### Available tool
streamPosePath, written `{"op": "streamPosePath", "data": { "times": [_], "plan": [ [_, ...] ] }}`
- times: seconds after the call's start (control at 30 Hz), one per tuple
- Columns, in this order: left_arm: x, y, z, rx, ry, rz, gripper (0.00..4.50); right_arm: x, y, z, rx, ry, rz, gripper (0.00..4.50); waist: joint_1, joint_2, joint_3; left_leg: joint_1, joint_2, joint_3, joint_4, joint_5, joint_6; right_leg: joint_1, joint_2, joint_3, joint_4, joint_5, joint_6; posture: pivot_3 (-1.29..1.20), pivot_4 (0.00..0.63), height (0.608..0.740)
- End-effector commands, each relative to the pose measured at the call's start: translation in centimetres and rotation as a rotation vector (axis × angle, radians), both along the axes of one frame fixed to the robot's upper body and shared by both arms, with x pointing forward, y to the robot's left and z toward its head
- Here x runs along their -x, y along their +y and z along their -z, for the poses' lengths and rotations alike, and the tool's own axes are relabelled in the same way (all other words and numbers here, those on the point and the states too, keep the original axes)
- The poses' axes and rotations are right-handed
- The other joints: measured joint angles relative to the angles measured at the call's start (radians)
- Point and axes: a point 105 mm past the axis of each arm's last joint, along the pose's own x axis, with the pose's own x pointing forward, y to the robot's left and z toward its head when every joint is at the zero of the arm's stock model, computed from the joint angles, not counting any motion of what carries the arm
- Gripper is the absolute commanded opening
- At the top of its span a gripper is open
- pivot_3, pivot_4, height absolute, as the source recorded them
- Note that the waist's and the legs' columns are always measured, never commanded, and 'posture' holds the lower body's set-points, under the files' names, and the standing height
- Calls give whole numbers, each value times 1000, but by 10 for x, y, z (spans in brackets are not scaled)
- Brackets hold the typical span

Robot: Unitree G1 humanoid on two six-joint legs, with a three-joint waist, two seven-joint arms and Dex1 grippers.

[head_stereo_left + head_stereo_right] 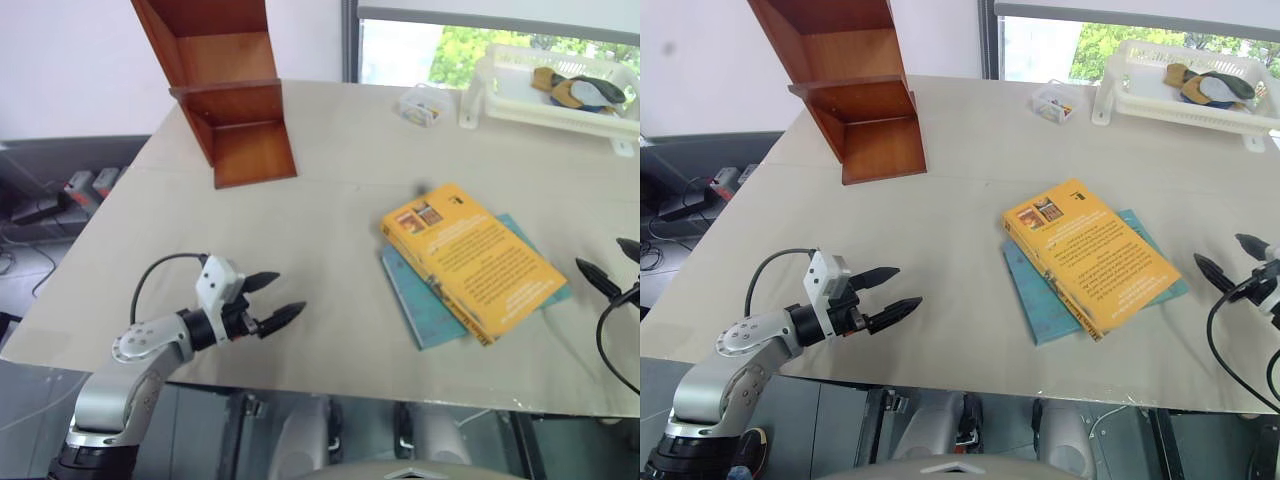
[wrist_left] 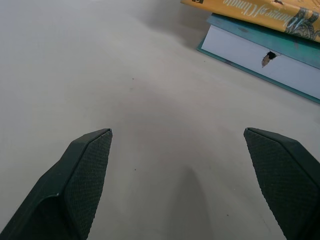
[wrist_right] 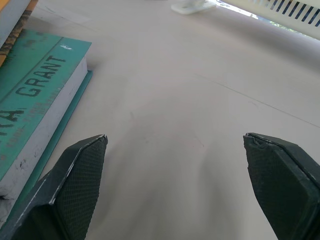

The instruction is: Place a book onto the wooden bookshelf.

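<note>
The book (image 1: 470,259) lies flat on a teal book (image 1: 425,300), its long axis diagonal — right gripper (image 1: 610,264) just beside it, left gripper (image 1: 272,300) farther; both spread, empty.

Bright, even daylight comes from the window (image 1: 470,45) behind the table (image 1: 330,230), which is overexposed. Shadows on the tabletop are soft and faint. Both wrist views blur slightly toward their far edges.
</note>
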Motion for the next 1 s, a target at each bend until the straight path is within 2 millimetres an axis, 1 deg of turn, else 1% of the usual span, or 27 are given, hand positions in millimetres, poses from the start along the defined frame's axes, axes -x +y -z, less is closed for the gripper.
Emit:
{"op": "streamPosePath", "data": {
  "times": [0.03,0.17,0.5,0.7,0.83,1.0],
  "plan": [
    [-1,2,-17,2,-74,-3,4449,0,-5,-14,26,-36,3,4500,0,0,0,0,0,0,0,0,0,0,0,0,0,0,0,0,150,712],
    [-4,8,-18,-8,-79,-27,4449,0,-2,-11,50,-19,-21,4500,0,0,0,0,0,0,0,0,0,0,0,0,0,0,0,0,150,712],
    [-9,2,-19,-9,-87,-17,4449,2,4,-9,63,-17,-48,4500,1,0,0,0,0,1,0,0,0,0,0,-1,0,0,0,0,150,712],
    [-16,0,-20,-10,-95,-1,4449,6,3,-9,57,-33,-33,4500,1,0,0,0,0,1,0,0,0,0,1,-1,0,0,0,0,150,712],
    [-21,-2,-22,-13,-105,16,4449,12,0,-9,63,-27,-22,4500,2,0,0,0,0,1,0,0,0,0,1,-2,0,0,0,0,150,712],
    [-22,-3,-22,-13,-110,27,4449,20,-2,-10,59,-19,-13,4500,1,0,0,0,0,1,0,0,0,0,1,-1,0,0,0,0,150,712]
  ]
}}
